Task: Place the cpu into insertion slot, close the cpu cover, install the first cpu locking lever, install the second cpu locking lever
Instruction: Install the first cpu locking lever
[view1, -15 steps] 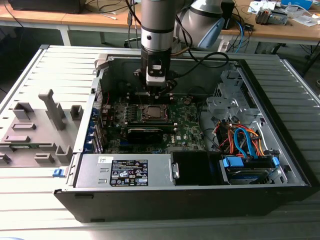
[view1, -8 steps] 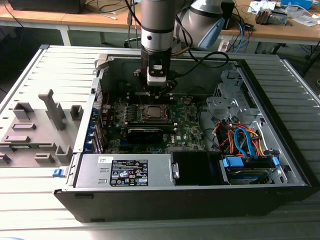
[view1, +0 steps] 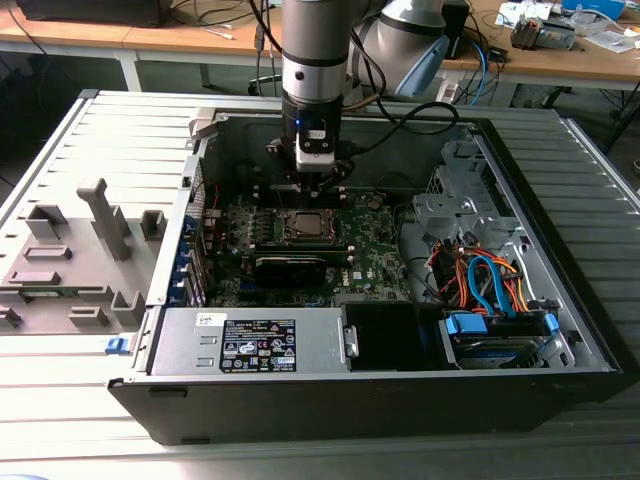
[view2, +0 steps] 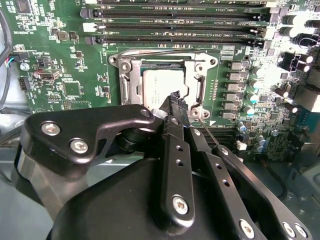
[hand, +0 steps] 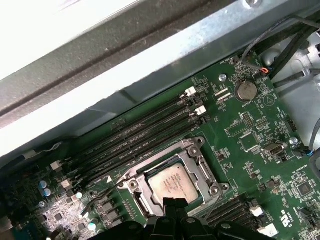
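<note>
The cpu, a silver-grey square chip, lies in the insertion slot on the green motherboard. The cpu cover, a silver frame, lies flat around the chip. One thin wire lever runs along one side of the socket. Another wire lever sticks out past a socket corner, close to my fingertips. My gripper hovers just over the socket's edge. It is shut, and I see nothing between its black fingers.
Rows of black memory slots run beside the socket. A long black card lies on the near side of it. The case wall is close behind. A power supply and bundled cables fill the case front and the exterior view's right.
</note>
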